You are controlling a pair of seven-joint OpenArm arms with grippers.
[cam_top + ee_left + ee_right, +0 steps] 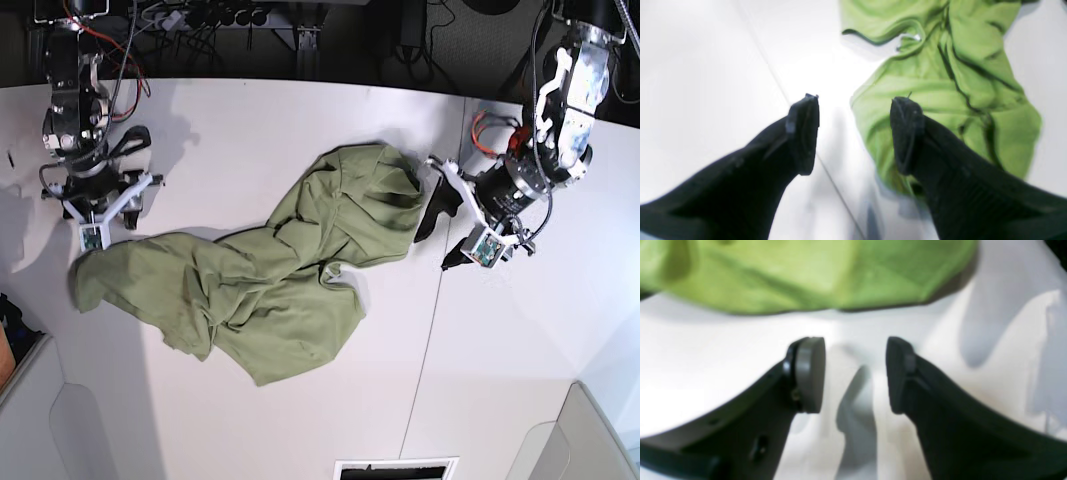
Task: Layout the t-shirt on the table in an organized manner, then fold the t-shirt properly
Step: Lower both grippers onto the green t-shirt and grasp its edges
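Now the t-shirt (260, 290) sprawls crumpled across mid-frame on the table (300, 420).
Left gripper (438, 225) at right, right gripper (100, 205) upper left: both jaws part open, holding nothing.

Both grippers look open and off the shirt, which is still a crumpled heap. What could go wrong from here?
1. The t-shirt is twisted with stacked folds, so a pinch may catch several layers and tighten the bunch.
2. The left gripper hangs over the table seam beside the cloth edge; closing there could miss fabric.
3. The right gripper is over bare table, short of the shirt's edge, so it needs repositioning before grasping.
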